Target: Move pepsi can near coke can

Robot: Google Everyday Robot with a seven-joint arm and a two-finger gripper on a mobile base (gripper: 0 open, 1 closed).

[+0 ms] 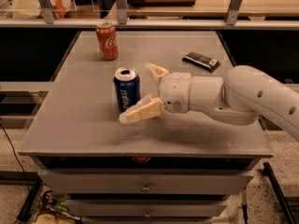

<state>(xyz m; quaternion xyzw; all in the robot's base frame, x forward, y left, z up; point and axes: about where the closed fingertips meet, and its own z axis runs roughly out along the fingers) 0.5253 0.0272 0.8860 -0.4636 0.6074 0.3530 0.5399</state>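
Observation:
The pepsi can (126, 90), dark blue with white lettering and a silver top, stands upright near the middle of the grey table (84, 125). The coke can (107, 41), orange-red with white script, stands upright at the table's back left, well apart from the blue can. My gripper (138, 93) comes in from the right on a white arm. It is open, with one cream finger (140, 112) in front of the pepsi can and the other (155, 72) behind it to the right. The can sits at the mouth of the fingers, not clasped.
A small black flat packet (201, 61) lies at the back right of the table. A counter with metal posts (120, 3) runs behind the table. Drawers (145, 186) sit under the tabletop, and clutter lies on the floor at lower left.

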